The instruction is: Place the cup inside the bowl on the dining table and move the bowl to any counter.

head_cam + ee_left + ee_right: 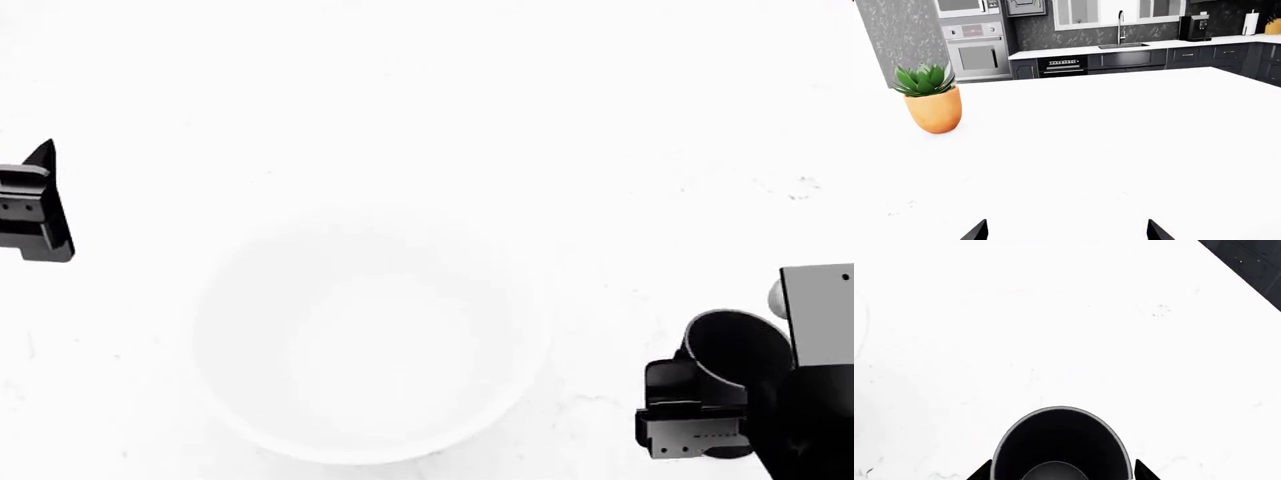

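Note:
The wide white bowl [374, 340] sits on the white dining table [601, 120], near its front in the head view. To the bowl's right, the black cup [731, 352] is held in my right gripper [721, 405]. In the right wrist view the cup [1061, 440] shows its open mouth and fills the space between the two fingertips of the right gripper [1062, 471], which is shut on it. My left gripper [38, 200] hangs to the left of the bowl, apart from it. In its own view the left gripper [1067, 232] stands open over bare tabletop.
A succulent in an orange pot [934, 107] stands on the table. Beyond the table runs the counter [1054, 51] with a sink [1123, 46], a coffee machine [1195, 27] and a wall oven [977, 52]. Dark floor [1254, 260] shows past the table's edge.

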You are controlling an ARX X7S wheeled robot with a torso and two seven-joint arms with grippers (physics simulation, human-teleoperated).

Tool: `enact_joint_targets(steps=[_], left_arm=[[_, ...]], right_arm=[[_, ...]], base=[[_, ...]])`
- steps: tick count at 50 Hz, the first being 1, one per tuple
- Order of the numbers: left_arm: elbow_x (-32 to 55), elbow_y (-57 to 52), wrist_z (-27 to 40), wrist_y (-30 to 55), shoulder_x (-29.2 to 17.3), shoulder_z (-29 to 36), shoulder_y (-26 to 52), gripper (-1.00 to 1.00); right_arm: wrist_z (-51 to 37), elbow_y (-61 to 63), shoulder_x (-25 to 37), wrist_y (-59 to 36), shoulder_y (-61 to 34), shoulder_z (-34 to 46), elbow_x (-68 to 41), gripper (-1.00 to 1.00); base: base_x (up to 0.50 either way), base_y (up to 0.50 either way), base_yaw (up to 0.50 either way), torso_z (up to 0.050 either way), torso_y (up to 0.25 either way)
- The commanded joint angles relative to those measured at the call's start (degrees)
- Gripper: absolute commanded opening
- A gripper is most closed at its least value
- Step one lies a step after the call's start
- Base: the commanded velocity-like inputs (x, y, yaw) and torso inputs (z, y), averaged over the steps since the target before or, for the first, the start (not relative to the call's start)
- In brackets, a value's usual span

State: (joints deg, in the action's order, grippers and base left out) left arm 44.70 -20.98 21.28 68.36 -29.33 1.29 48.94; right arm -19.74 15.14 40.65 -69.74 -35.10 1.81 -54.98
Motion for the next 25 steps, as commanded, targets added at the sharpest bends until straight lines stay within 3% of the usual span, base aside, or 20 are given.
enact_joint_targets(steps=[1, 14, 15, 25], left_arm=[[0.02, -0.27, 0.86, -0.18, 0.34, -0.05, -0.52, 1.00], [-0.25, 0.29, 0.33, -1.29, 0.20, 0.65, -1.13, 1.00], [0.13, 0.27, -0.30, -1.27, -0.58, 0.12, -1.33, 1.00], [0.20, 0.33, 0.16, -1.00, -0.30, 0.67, -0.74, 1.00]], right_arm=[[2.07, -4.98, -0.55, 1.83, -0.66, 3.44, 3.10, 1.00], [1.96, -5.28, -0.64, 0.64, -1.82, 4.05, 2.41, 1.00], [1.98, -5.18, -0.65, 0.83, -1.72, 4.03, 2.44, -1.00], [1.93, -3.67, -0.11, 1.24, -1.94, 4.09, 2.33, -1.00]], base=[[0.00, 0.00, 0.00, 0.000, 0.000], [0.00, 0.00, 0.00, 0.000, 0.000], [0.00, 0.00, 0.00, 0.000, 0.000], [0.00, 0.00, 0.00, 0.000, 0.000]])
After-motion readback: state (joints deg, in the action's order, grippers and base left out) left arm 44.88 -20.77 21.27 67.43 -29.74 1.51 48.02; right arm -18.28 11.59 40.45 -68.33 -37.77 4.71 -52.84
